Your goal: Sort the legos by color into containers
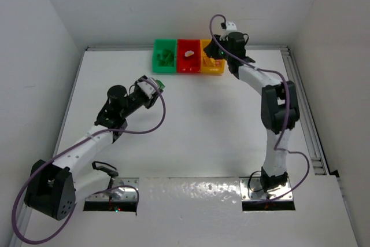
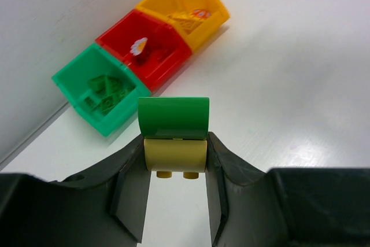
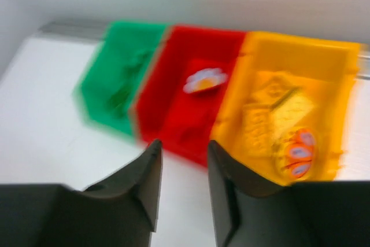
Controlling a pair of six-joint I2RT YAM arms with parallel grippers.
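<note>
- Left gripper [image 2: 175, 146] is clamped on a two-piece lego stack [image 2: 173, 117]: a green curved-top brick sits on a pale yellow brick, studs pointing toward the wrist camera. Both fingers press its sides.
- In the top view the left gripper is above the table [image 1: 202, 137], near the green bin's front corner but not over it. The stack is clear of the surface.
- Right gripper [image 3: 184, 154] has its jaws apart with a narrow gap and nothing between them. The right wrist view is motion-blurred.
- In the top view the right gripper is at the far right end of the bin row, over the yellow bin [image 1: 211, 72].
- The bins stand side by side, touching, along the far edge by the wall [image 1: 173, 4]. Left to right: green bin [image 1: 163, 69], red bin [image 1: 187, 69], yellow bin.
- The green bin holds several green bricks [image 2: 107, 91].
- The red bin holds a white flower piece [image 2: 139, 45] with an orange centre; any red bricks are hard to make out against the bin.
- The yellow bin holds yellow bricks [image 2: 185, 21] plus an orange-and-white piece [image 3: 298, 154] at its front.
</note>
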